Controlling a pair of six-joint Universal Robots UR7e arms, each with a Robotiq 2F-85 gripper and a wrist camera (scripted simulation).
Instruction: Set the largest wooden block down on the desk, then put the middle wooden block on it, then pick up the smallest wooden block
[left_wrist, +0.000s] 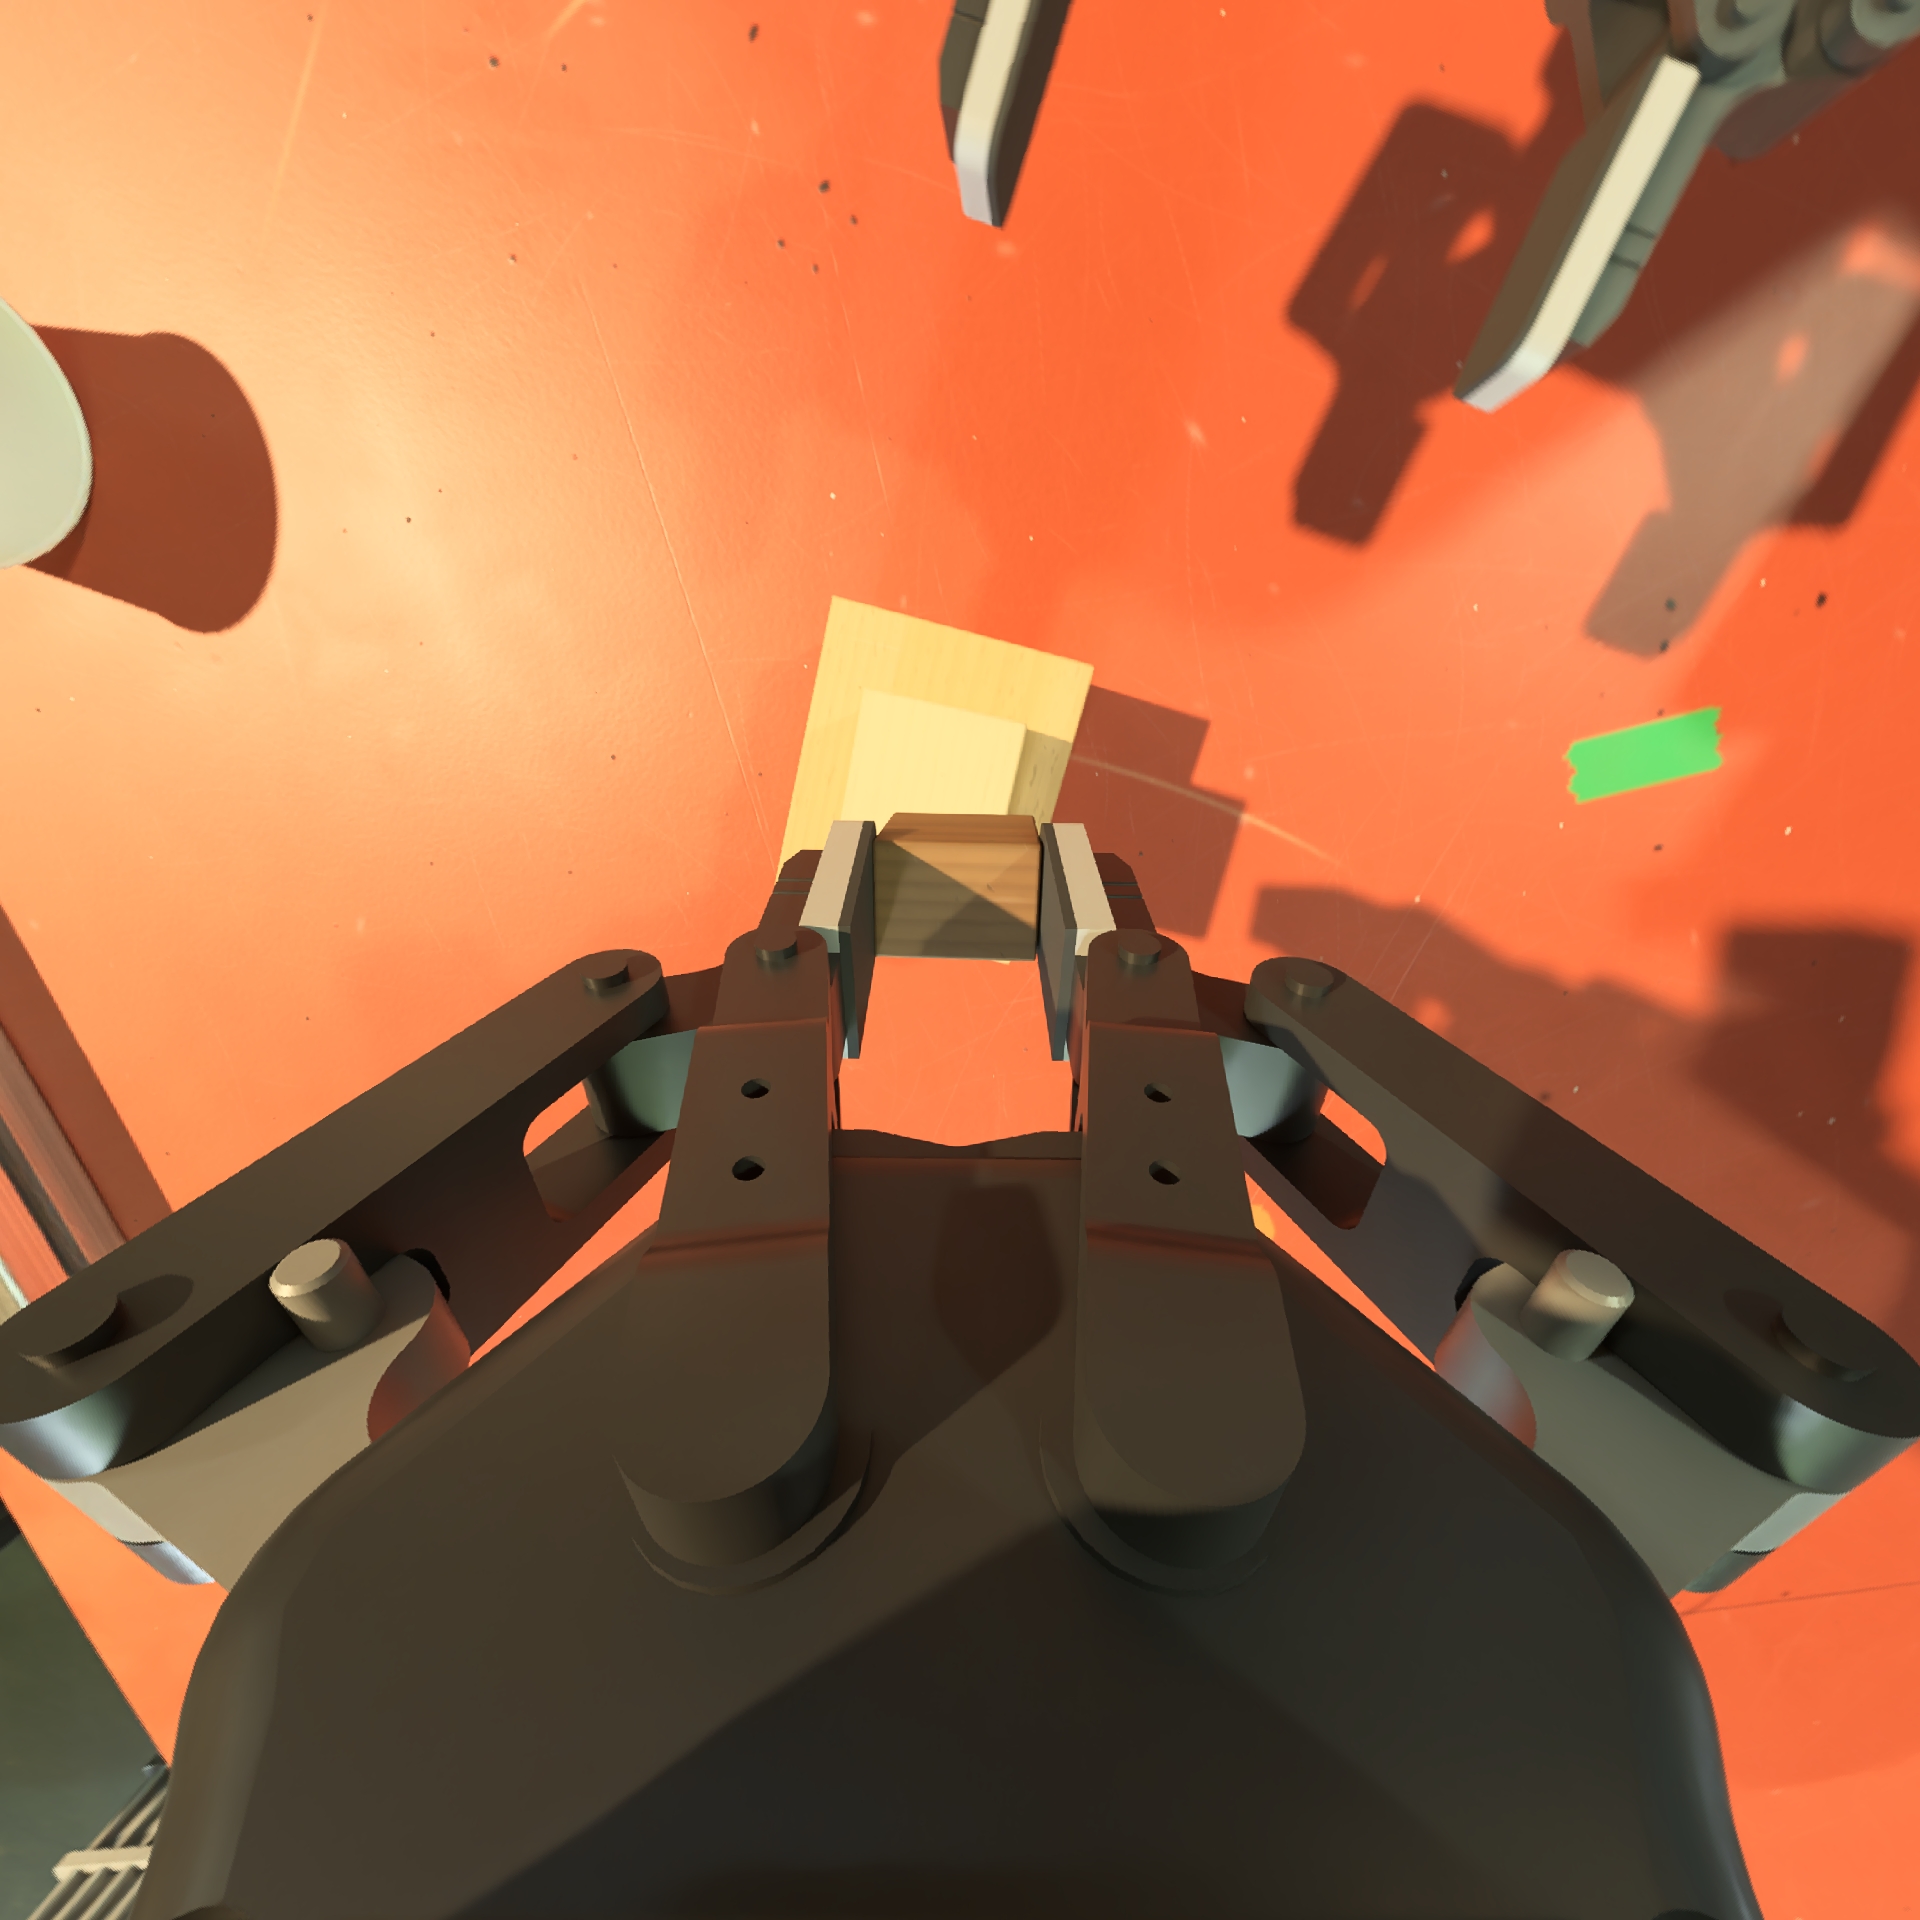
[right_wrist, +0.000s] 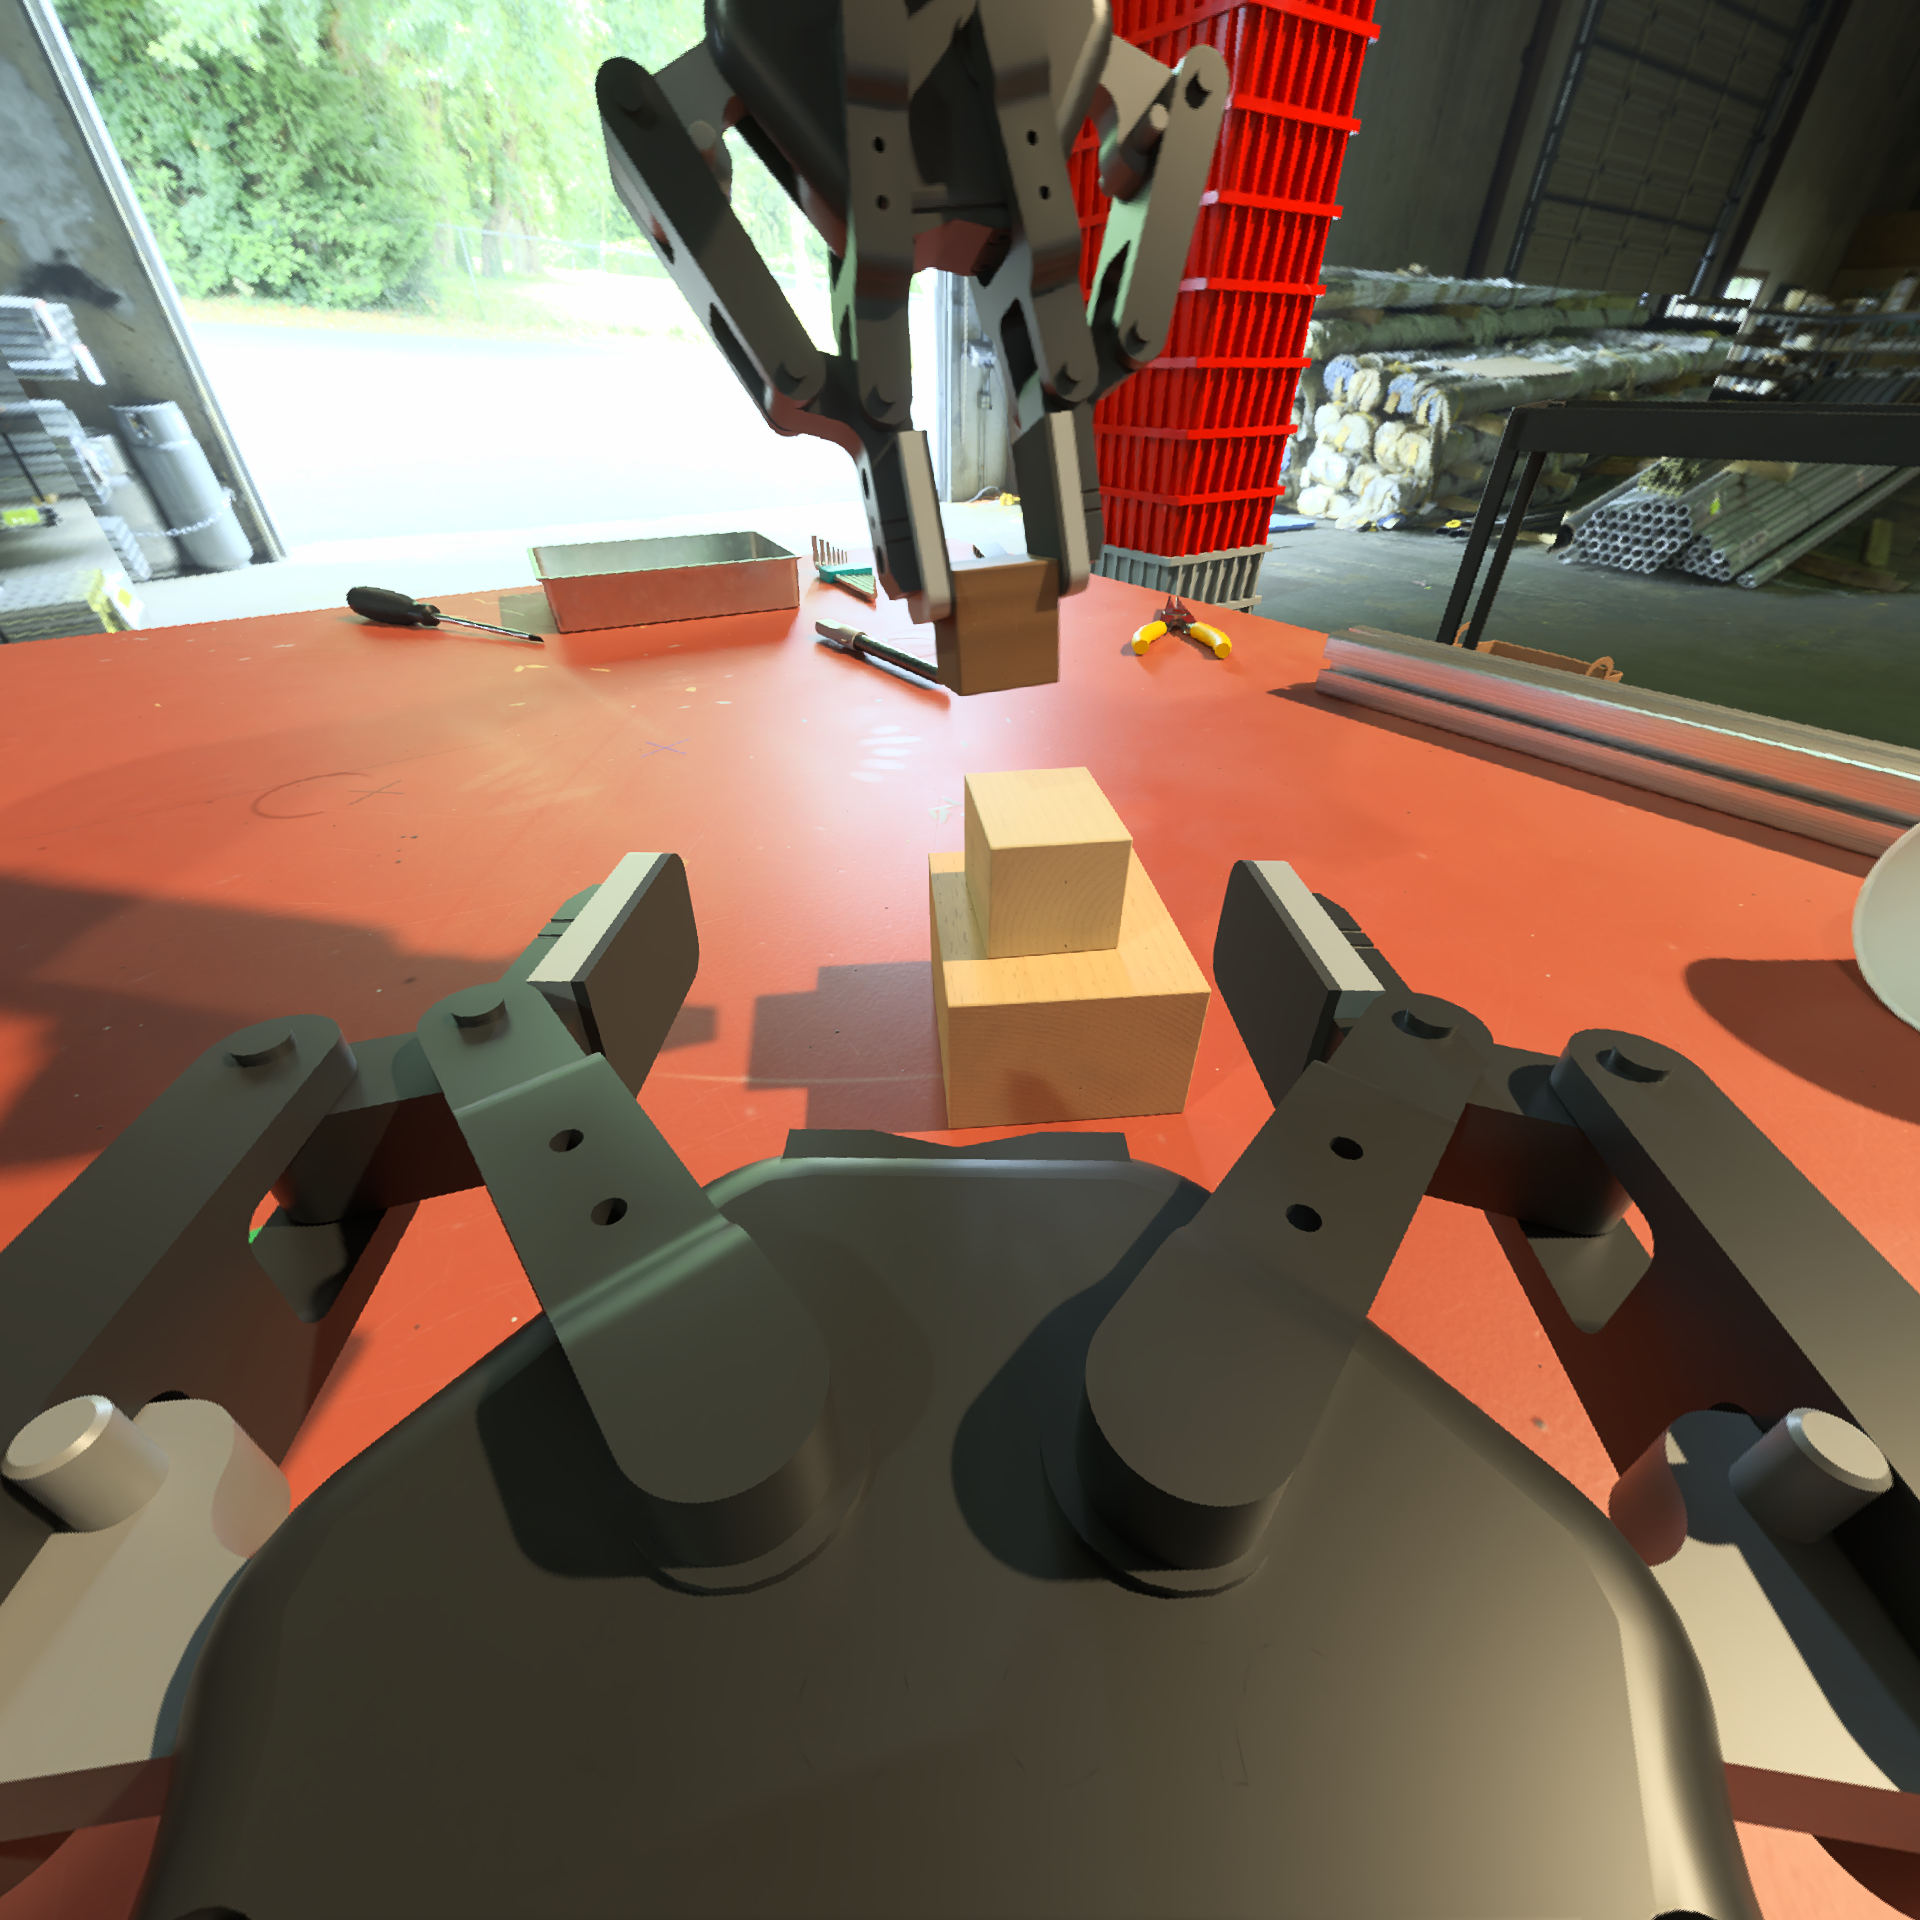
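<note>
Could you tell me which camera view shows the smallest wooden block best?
The right wrist view: the smallest wooden block hangs clear above the two-block stack, gripped by the left hand. In the left wrist view, only its upper face shows between the pads, with no sign of its height above the stack.

We see pale, smooth, matt wood on the largest wooden block (right_wrist: 1070, 1049) and the middle wooden block (right_wrist: 1044, 862) — fine grain on their sides. The smallest wooden block (right_wrist: 1003, 629) looks darker, browner wood. The desk (right_wrist: 416, 831) is a matt orange-red surface, speckled and scratched. The tray (right_wrist: 665, 577) looks like dull brushed metal — the left gripper (left_wrist: 956, 883) and right gripper (right_wrist: 956, 935) like dark satin metal.
</note>
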